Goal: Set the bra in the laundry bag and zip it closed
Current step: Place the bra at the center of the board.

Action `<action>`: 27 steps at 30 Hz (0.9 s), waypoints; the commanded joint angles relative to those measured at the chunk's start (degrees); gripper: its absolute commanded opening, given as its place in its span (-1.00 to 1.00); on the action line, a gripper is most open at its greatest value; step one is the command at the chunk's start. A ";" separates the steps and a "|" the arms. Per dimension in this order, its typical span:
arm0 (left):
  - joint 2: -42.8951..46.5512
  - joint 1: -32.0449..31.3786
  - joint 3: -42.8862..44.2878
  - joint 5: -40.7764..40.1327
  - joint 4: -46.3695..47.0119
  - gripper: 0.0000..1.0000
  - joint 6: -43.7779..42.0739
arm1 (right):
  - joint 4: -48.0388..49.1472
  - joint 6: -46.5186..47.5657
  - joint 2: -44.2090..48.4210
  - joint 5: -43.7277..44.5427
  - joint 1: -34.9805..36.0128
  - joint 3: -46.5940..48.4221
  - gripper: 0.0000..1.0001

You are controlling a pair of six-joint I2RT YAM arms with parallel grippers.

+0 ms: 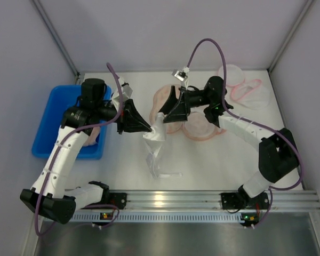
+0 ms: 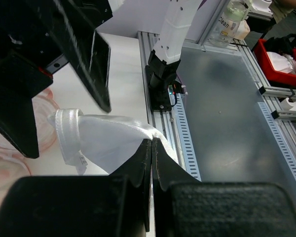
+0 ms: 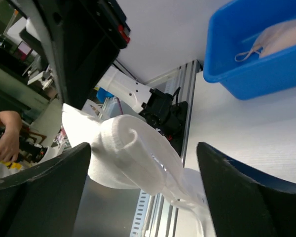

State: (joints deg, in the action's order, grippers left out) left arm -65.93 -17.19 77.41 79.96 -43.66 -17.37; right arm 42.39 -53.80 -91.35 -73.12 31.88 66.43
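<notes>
At centre frame, the bra is pinched by the left gripper (image 1: 148,129). The right gripper (image 1: 162,117) is held with fingers spread around it.

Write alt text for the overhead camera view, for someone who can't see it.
The left gripper pinches a white bra, its tail trailing on the table, while the open right gripper straddles its top. Pink laundry bags lie behind it; a blue bin sits at left.

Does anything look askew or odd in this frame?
The bra hangs bunched and twisted from the shut left claw, with its edge rolled into a curl inside the open right claw. The laundry bags lie on the table.
</notes>
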 commanded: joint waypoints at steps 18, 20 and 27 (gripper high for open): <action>-2.97 -1.79 2.04 -13.34 2.00 -0.97 -4.26 | -38.77 26.81 17.59 6.33 -8.13 -0.07 -1.00; -3.24 -1.88 2.40 -14.56 2.96 -0.89 -3.56 | -42.11 28.57 19.01 5.98 -11.20 0.01 -1.00; -3.33 -2.06 2.22 -26.59 11.39 0.04 4.17 | -53.01 31.38 24.46 2.30 -22.20 2.12 -1.00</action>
State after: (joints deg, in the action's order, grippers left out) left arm -69.65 -19.07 77.58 59.53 -39.44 -16.23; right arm -4.67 -25.17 -69.82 -67.79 13.80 66.30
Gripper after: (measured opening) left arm 0.516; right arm 0.007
